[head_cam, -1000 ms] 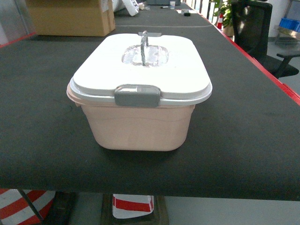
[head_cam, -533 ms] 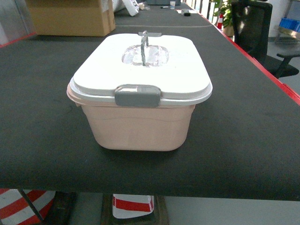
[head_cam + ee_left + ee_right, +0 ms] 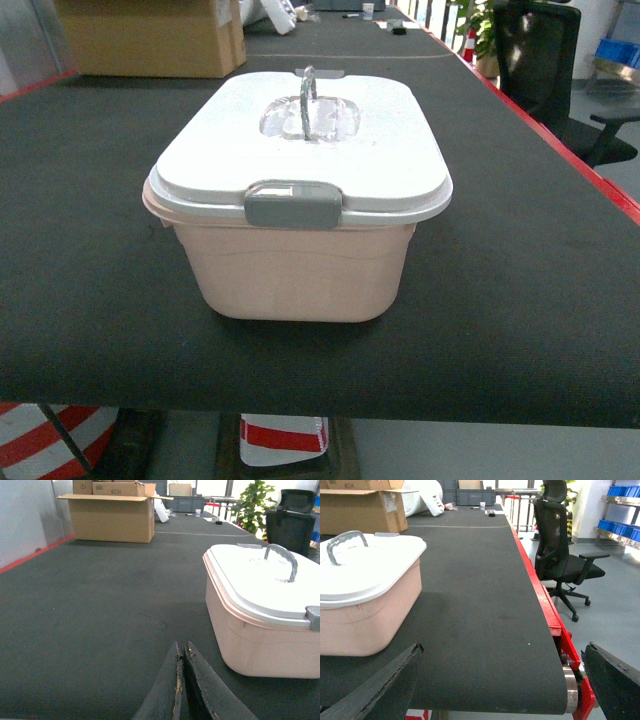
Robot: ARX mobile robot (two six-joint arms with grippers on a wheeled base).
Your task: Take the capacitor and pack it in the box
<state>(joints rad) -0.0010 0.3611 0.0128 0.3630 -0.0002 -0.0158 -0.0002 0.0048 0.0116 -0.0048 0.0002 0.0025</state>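
A: Item one, what is hidden or cut off?

B: The box (image 3: 300, 270) is lidded, so its inside cannot be seen; no capacitor is visible in any view. In the left wrist view the box is cut by the right edge, in the right wrist view by the left edge. Neither arm shows in the head view.

A: Left to right, then.

B: Far left, a brown carton (image 3: 111, 517) at the back of the dark surface (image 3: 90, 250). Next, the left gripper (image 3: 182, 680): fingers (image 3: 167, 690) pressed together, holding nothing, low over the surface. The box stands to its right and a little ahead, apart from the fingers.

A: The box itself?

B: Pale pink tub, white lid (image 3: 310, 150), grey latch (image 3: 293, 205) on the near side, grey handle (image 3: 308, 95) upright on top. It sits mid-surface, near the front edge.

A: Further right?

B: The right gripper (image 3: 505, 680): fingers (image 3: 380, 685) spread wide apart, empty, at the frame's lower corners. The box lies to its left, just beyond the left finger, not touching. Past the red surface edge (image 3: 540, 600), a black office chair (image 3: 560, 555) and blue bins (image 3: 620, 490) on shelving.
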